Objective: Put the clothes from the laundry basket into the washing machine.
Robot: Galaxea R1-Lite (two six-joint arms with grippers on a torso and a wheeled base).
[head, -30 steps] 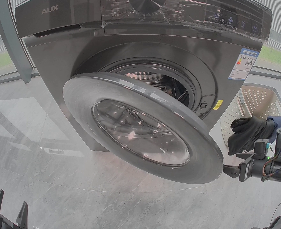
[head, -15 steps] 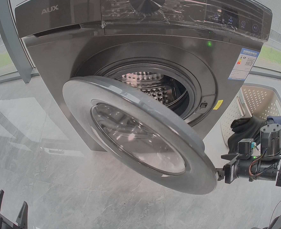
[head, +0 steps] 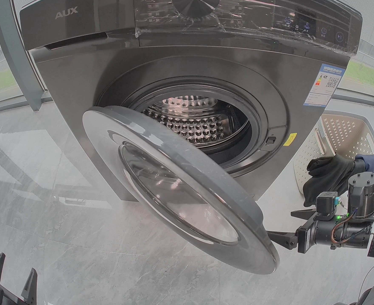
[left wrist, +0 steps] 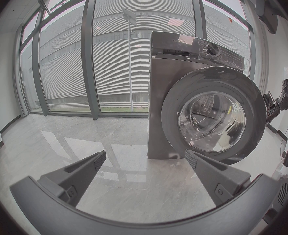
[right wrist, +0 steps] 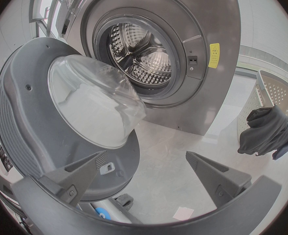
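The grey washing machine (head: 81, 68) stands ahead with its round door (head: 174, 183) swung partly open and the steel drum (head: 195, 123) showing behind it. My right gripper (head: 291, 227) is open at the door's free edge; in the right wrist view one finger (right wrist: 75, 177) sits by the latch on the door's inner side (right wrist: 23, 121). To the machine's right, a black garment (head: 331, 176) and a blue one (head: 371, 162) hang over the rim of the white laundry basket (head: 348, 134). My left gripper (head: 13, 276) is open low at the near left, holding nothing.
Polished grey floor spreads in front of and left of the machine. A grey window post (head: 13, 43) rises at the far left. A light's reflection shows on the floor below my right gripper. The basket (right wrist: 281, 92) stands close to the machine's right side.
The door has swung further open, showing more of the drum. My right gripper has moved down and left along with the door's edge. The left arm has not moved.
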